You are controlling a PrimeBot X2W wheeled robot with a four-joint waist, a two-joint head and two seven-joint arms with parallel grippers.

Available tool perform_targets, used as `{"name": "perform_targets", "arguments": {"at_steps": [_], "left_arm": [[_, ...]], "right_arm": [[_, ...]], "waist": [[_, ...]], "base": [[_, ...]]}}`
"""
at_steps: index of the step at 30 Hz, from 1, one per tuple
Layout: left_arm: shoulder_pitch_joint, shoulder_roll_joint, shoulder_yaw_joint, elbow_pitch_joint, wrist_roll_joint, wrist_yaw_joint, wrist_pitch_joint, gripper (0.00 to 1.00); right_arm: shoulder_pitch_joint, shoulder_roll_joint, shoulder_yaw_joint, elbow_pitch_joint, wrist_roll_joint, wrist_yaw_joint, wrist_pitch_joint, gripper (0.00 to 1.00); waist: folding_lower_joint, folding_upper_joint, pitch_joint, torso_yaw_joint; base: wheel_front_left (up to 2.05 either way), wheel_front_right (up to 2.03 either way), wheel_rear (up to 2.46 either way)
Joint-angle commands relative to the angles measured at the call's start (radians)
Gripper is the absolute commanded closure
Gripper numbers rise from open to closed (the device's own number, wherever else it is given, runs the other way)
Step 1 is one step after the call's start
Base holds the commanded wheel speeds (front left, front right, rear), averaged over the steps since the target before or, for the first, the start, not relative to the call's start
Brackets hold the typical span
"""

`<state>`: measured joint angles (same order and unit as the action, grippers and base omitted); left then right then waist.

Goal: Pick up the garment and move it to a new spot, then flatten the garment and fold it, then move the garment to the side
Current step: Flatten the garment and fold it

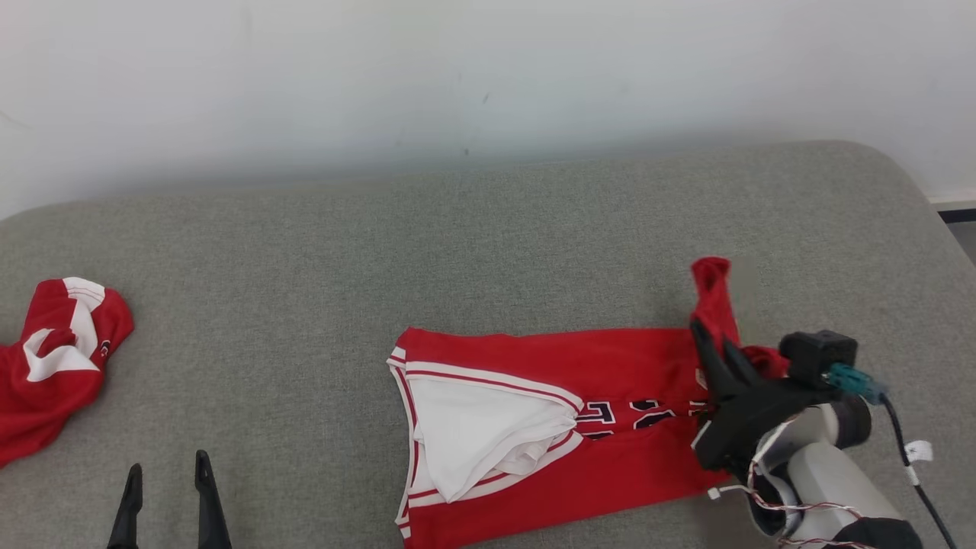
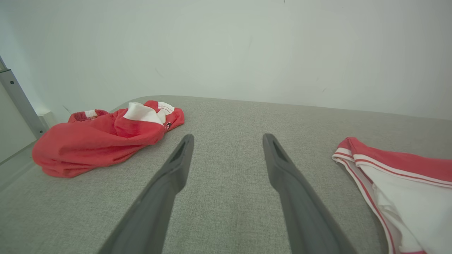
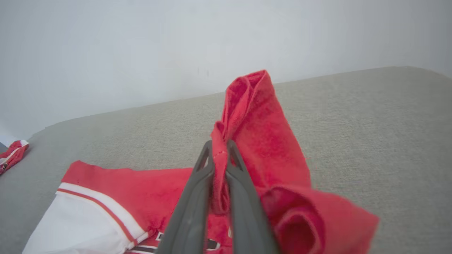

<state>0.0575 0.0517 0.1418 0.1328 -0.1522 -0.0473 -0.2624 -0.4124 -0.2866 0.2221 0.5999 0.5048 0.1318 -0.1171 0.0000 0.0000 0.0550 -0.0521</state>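
Observation:
The garment (image 1: 625, 366), a red jersey with white trim and dark lettering, lies partly folded on the grey cushion at centre right. My right gripper (image 1: 713, 339) is shut on a red strap at its right end, and that strap (image 3: 261, 141) stands up above the fingers (image 3: 190, 211) in the right wrist view. The white-trimmed end of the garment (image 2: 399, 165) shows at the right of the left wrist view. My left gripper (image 1: 168, 463) is open near the front edge at lower left, over bare cushion (image 2: 229, 137), well to the left of the garment.
A second red and white garment (image 1: 53, 358) lies crumpled at the far left (image 2: 95, 137). The grey padded surface (image 1: 381, 267) runs back to a pale wall, and its rounded corner (image 1: 915, 183) drops off at the right.

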Motion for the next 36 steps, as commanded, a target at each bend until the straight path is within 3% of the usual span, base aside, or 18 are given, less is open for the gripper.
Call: {"name": "perform_targets", "arguments": {"at_steps": [1, 7, 14, 23, 32, 33, 34, 35, 36], "left_arm": [[-0.001, -0.001, -0.001, 0.001, 0.001, 0.0, -0.003, 0.0], [-0.02, -0.002, -0.02, 0.01, -0.01, 0.001, -0.003, 0.0], [-0.046, -0.001, -0.038, 0.04, -0.022, -0.012, -0.003, 0.0], [-0.064, -0.002, -0.068, 0.059, -0.046, 0.001, -0.003, 0.0], [-0.073, -0.002, -0.089, 0.063, -0.055, 0.011, -0.003, 0.0], [-0.078, -0.001, -0.085, 0.069, -0.055, 0.008, -0.003, 0.0], [-0.082, -0.002, -0.083, 0.073, -0.055, 0.005, -0.003, 0.0], [-0.084, -0.002, -0.081, 0.076, -0.055, 0.003, -0.003, 0.0], [-0.085, -0.002, -0.079, 0.078, -0.054, 0.0, -0.003, 0.0]], "right_arm": [[0.007, 0.019, 0.023, -0.038, -0.003, -0.003, 0.011, 1.0], [0.009, 0.111, 0.087, -0.155, -0.009, -0.003, 0.064, 1.0], [-0.008, 0.199, 0.136, -0.152, -0.002, -0.003, 0.095, 1.0], [-0.024, 0.236, 0.23, -0.076, 0.029, -0.003, 0.079, 1.0], [-0.063, 0.238, 0.317, 0.013, 0.094, -0.003, 0.017, 1.0], [-0.071, 0.238, 0.325, 0.025, 0.094, -0.003, 0.004, 0.82], [-0.078, 0.238, 0.332, 0.038, 0.095, -0.003, -0.005, 0.27], [-0.081, 0.238, 0.335, 0.048, 0.103, -0.003, -0.017, 0.0], [-0.086, 0.239, 0.335, 0.053, 0.112, -0.003, -0.029, 0.0]], "waist": [[0.0, 0.0, 0.001, 0.004], [0.0, 0.0, 0.006, 0.034], [0.0, 0.0, 0.01, 0.089], [0.0, 0.0, 0.022, 0.15], [0.0, 0.0, 0.029, 0.169], [0.0, 0.0, 0.03, 0.17], [0.0, 0.0, 0.03, 0.171], [0.0, 0.0, 0.03, 0.171], [0.0, 0.0, 0.03, 0.17]], "base": [[0.0, 0.0, 0.0], [0.0, 0.0, 0.0], [0.0, 0.0, 0.0], [0.0, 0.0, 0.0], [0.0, 0.0, 0.0], [0.0, 0.0, 0.0], [0.0, 0.0, 0.0], [0.0, 0.0, 0.0], [0.0, 0.0, 0.0]]}}
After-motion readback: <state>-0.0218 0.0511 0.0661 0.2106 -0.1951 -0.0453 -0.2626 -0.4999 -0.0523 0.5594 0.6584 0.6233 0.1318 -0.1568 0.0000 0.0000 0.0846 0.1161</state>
